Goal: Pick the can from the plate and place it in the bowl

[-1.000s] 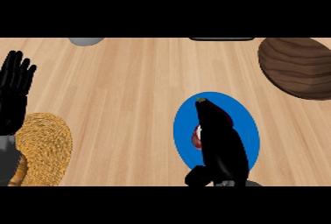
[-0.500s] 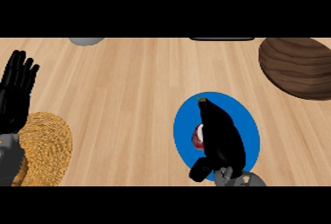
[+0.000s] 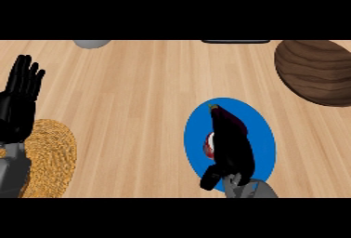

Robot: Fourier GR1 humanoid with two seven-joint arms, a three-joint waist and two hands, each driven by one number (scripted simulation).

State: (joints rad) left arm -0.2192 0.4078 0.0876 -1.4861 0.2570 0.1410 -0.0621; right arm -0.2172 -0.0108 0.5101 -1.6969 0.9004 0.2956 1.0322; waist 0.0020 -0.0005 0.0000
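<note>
A blue plate [image 3: 264, 139] lies at the lower right of the wooden counter. My right hand [image 3: 231, 144] hangs over its middle, fingers stretched away from me, thumb sticking out at the lower left. It hides nearly all of the can [image 3: 211, 144]; only a red and white sliver shows at the hand's left edge. Whether the hand touches the can is not visible. The dark wooden bowl [image 3: 319, 69] stands at the upper right, apart from the plate. My left hand [image 3: 19, 100] rests open at the left edge, fingers up.
A woven straw mat [image 3: 51, 158] lies at the lower left under my left forearm. A grey round object [image 3: 93, 43] and a dark flat object [image 3: 237, 41] sit at the counter's far edge. Bare wood stretches between plate and bowl.
My right forearm has come a little further into view at the bottom, and the hand has settled slightly over the can. The can and plate have not moved.
</note>
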